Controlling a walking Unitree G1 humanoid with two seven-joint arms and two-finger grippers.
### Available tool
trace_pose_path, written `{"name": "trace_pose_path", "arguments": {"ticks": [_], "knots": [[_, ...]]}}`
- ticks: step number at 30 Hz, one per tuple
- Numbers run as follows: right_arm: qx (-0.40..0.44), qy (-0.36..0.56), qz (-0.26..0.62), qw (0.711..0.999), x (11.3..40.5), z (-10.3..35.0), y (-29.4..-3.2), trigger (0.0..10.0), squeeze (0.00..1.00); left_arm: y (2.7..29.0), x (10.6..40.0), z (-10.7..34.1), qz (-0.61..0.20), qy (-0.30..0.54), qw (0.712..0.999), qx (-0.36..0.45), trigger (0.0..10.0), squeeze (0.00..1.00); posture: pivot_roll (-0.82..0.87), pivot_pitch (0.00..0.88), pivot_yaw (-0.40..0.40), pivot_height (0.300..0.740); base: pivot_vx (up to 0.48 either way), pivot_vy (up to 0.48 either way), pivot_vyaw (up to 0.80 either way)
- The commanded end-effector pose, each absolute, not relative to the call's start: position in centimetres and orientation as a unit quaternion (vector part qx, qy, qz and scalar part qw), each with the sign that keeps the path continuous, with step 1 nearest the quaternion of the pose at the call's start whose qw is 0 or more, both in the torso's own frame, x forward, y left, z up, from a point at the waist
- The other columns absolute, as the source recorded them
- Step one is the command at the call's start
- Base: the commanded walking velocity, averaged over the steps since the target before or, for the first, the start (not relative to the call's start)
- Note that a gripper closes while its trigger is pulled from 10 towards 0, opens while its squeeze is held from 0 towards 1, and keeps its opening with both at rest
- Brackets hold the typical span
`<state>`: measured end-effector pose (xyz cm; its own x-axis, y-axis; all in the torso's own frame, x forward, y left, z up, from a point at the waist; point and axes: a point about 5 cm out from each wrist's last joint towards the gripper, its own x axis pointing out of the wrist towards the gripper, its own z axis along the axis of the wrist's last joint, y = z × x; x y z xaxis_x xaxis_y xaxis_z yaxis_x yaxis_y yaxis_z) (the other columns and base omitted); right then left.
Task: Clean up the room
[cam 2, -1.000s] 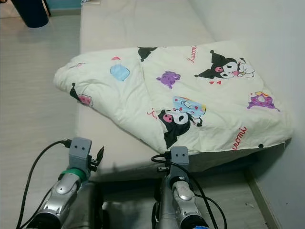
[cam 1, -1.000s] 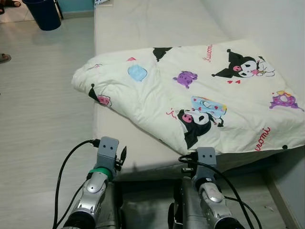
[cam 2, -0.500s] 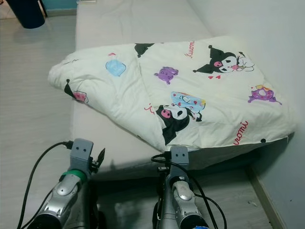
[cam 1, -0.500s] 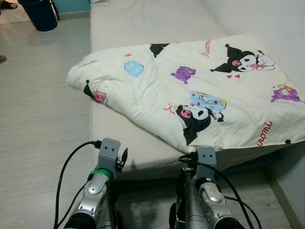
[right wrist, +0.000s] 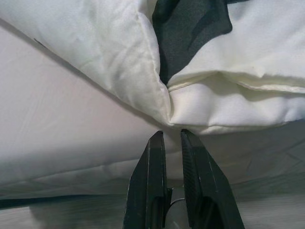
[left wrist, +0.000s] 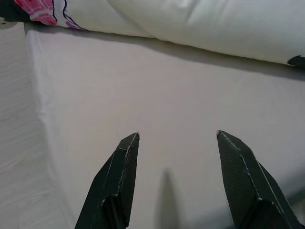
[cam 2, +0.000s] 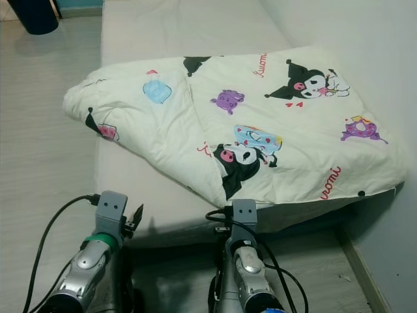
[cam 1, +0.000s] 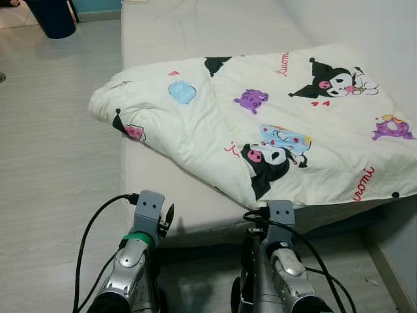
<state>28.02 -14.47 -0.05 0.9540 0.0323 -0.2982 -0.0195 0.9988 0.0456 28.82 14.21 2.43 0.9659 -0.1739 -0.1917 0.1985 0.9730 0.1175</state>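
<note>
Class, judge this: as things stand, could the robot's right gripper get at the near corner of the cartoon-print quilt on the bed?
Probably yes. The right gripper, nearly shut, points at the quilt corner just ahead of its fingertips, with nothing between them; it would have to open first.

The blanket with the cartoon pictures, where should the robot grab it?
Probably at the near folded corner of the blanket, coming from the bed's front edge. There the layers bunch into a point overhanging the mattress, right ahead of the right gripper, whose fingers would first need to open.
</note>
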Motion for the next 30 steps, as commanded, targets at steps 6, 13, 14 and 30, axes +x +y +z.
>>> {"name": "trace_pose_path", "arguments": {"ticks": [6, 13, 14, 30], "knots": [[0.026, 0.159, 0.013, 0.987, 27.65, -0.44, -14.30, 10.0, 0.00, 14.65, 28.12, 1.76, -0.091, 0.102, 0.988, 0.076, 10.0, 0.00, 0.02, 0.141, 0.017, 0.584, 0.000, 0.000, 0.00], [0.027, 0.159, 0.012, 0.987, 27.68, -0.43, -14.19, 10.0, 0.00, 14.81, 28.06, 1.72, -0.091, 0.103, 0.987, 0.077, 10.0, 0.00, 0.02, 0.138, 0.019, 0.584, 0.000, 0.000, 0.00], [0.027, 0.159, 0.012, 0.987, 27.68, -0.43, -14.19, 10.0, 0.00, 14.81, 28.06, 1.72, -0.091, 0.103, 0.987, 0.077, 10.0, 0.00, 0.02, 0.138, 0.019, 0.584, 0.000, 0.000, 0.00], [0.026, 0.157, 0.022, 0.987, 28.07, -0.14, -14.09, 10.0, 0.00, 14.52, 28.35, 1.96, -0.090, 0.100, 0.988, 0.076, 10.0, 0.00, 0.02, 0.127, 0.006, 0.564, 0.000, 0.000, 0.00]]}}
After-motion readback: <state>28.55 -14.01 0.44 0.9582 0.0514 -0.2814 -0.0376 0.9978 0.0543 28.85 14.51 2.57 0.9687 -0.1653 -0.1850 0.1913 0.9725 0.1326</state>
